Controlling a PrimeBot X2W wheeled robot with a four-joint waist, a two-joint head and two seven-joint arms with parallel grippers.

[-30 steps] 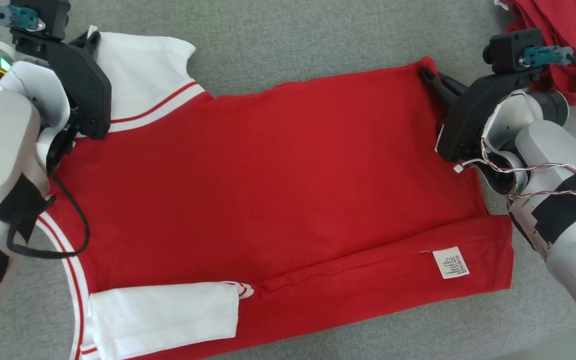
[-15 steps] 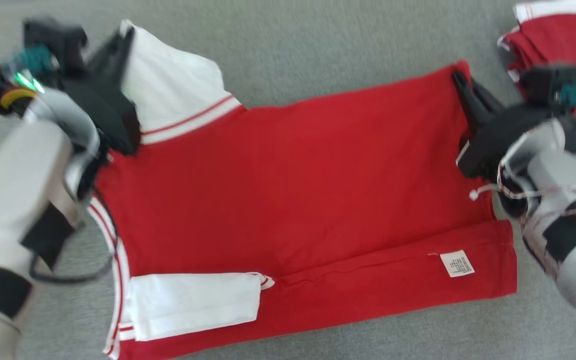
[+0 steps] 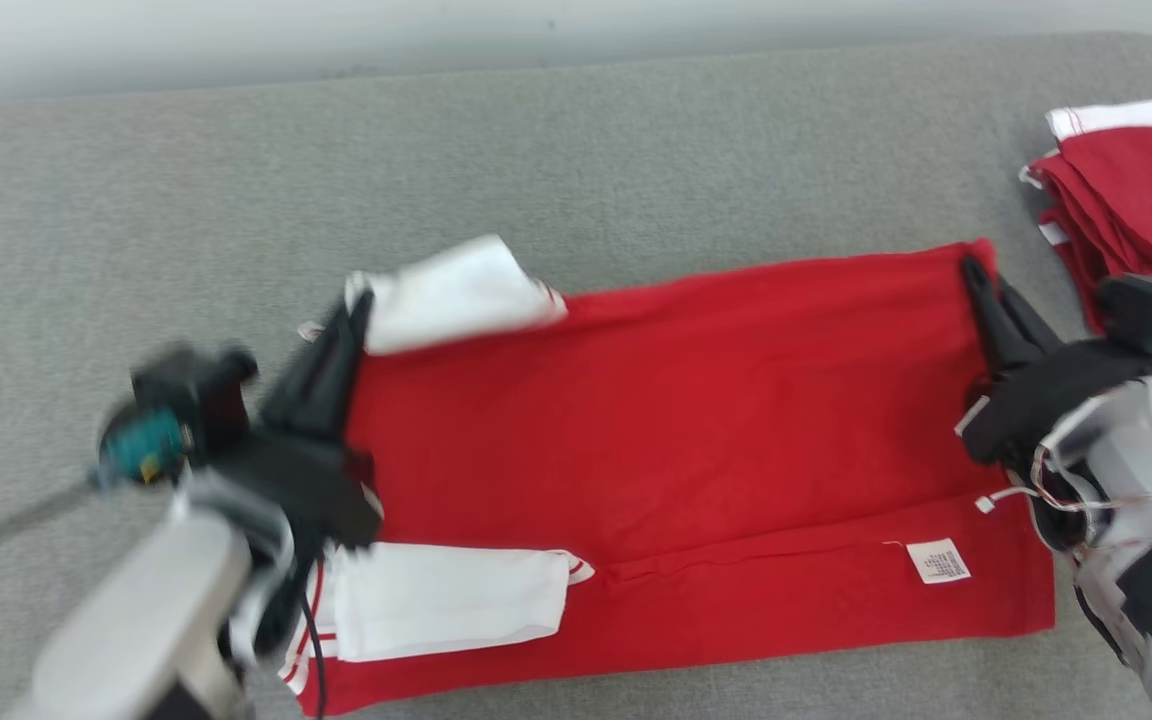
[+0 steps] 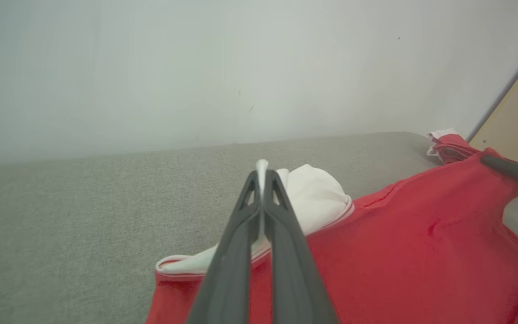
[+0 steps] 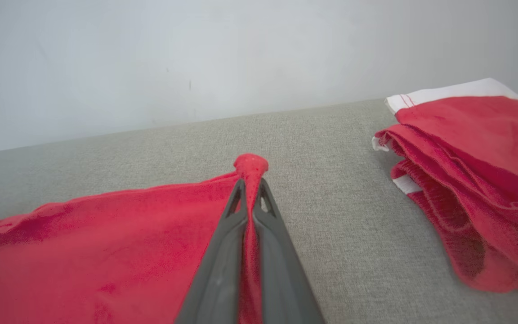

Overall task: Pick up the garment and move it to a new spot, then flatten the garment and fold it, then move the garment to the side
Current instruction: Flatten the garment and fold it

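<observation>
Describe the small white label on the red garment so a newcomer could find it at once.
A red garment lies spread across the grey surface. On its near folded strip, toward the robot's right, sits the label. Unlike the big plain white sleeve at the strip's left end, it is a tiny tilted rectangle with dark print.

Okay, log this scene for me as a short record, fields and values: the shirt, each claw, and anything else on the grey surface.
shirt: red, white sleeves, lying on the surface
near edge: folded over, label showing
left claw: shut on the far sleeve
right claw: shut on the far hem corner
pile: folded red garments to the right, apart from the shirt
</observation>
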